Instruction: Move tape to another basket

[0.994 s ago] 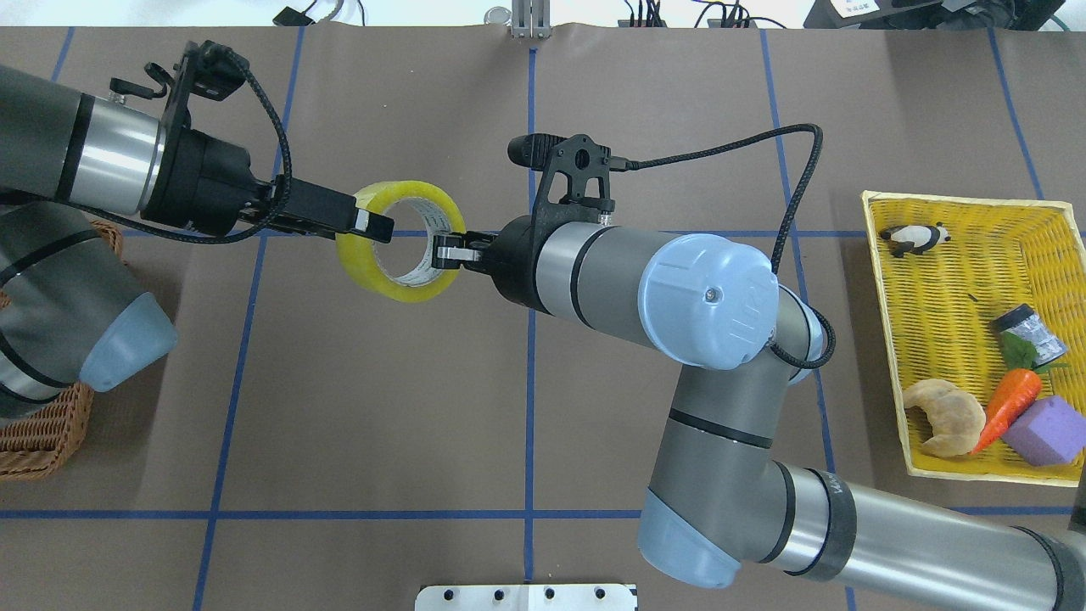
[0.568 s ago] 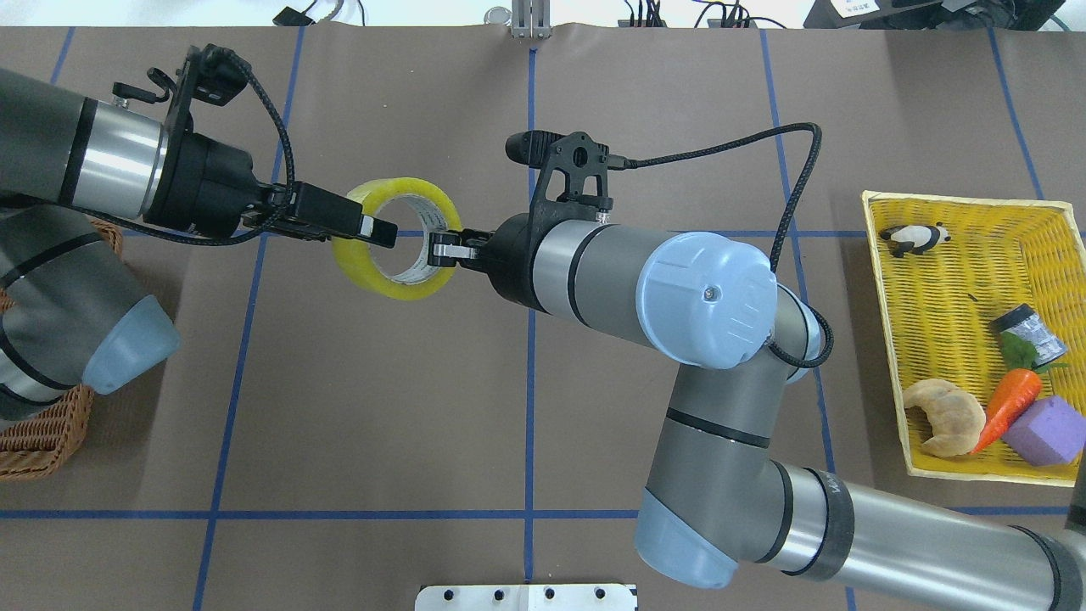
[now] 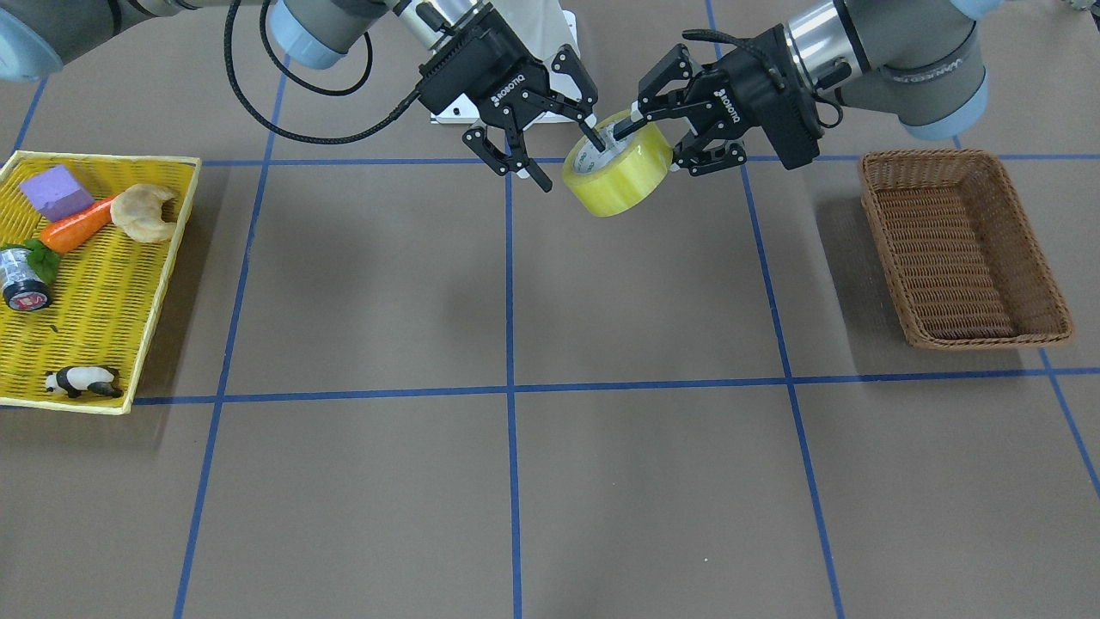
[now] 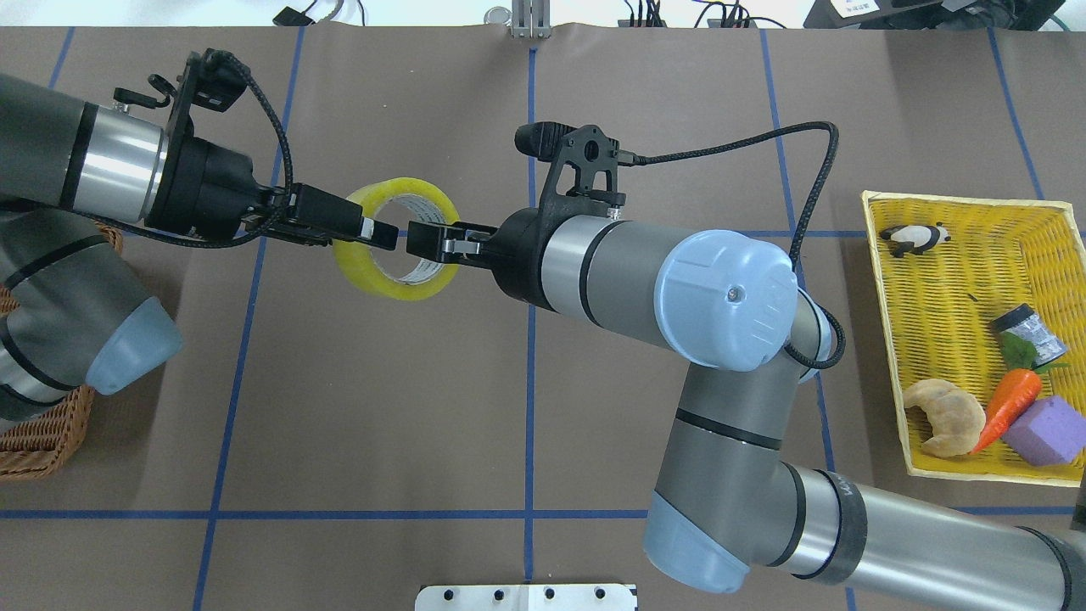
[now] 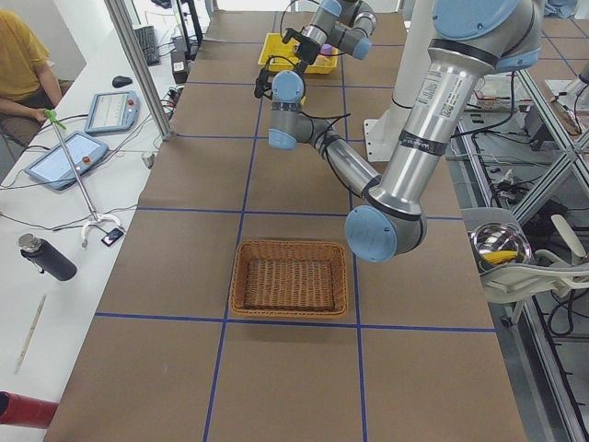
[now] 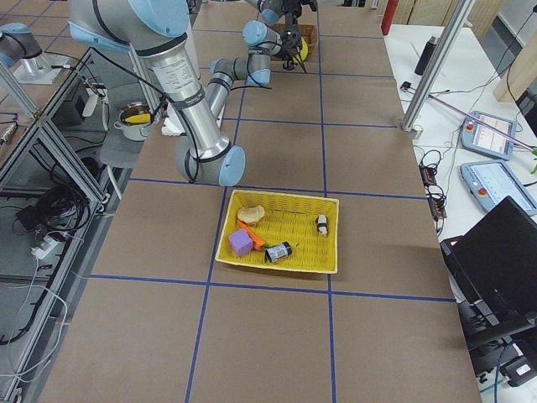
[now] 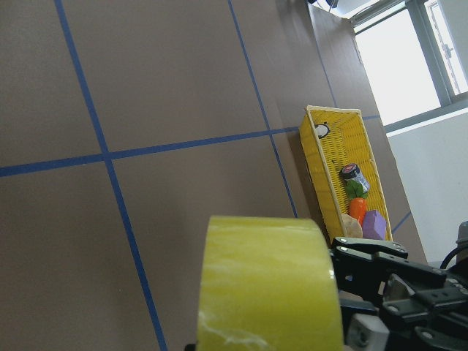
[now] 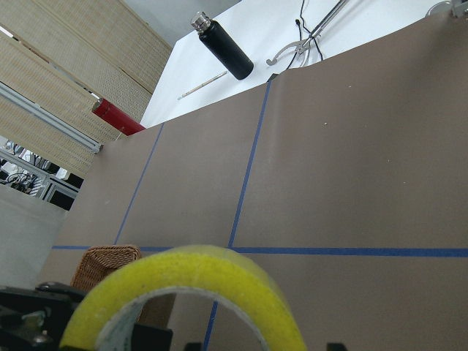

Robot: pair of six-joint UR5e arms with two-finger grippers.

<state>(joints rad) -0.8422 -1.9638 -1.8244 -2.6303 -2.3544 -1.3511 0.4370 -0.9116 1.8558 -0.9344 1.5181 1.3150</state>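
The yellow tape hangs in the air over the table's middle, far from both baskets. My left gripper is shut on the roll's wall, one finger inside the white core; the overhead view shows it at the left side of the tape. My right gripper is open, jaws spread wide at the roll's other side, one finger near the core. The roll fills the bottom of both wrist views. The brown wicker basket stands empty on my left side, partly under my left arm.
A flat yellow mesh tray on my right side holds a toy panda, a small dark can, a carrot, a croissant and a purple block. Blue tape lines cross the brown table.
My right gripper has opened off the tape's wall and its wrist has shifted a little. The left gripper still holds the roll, which has barely moved.
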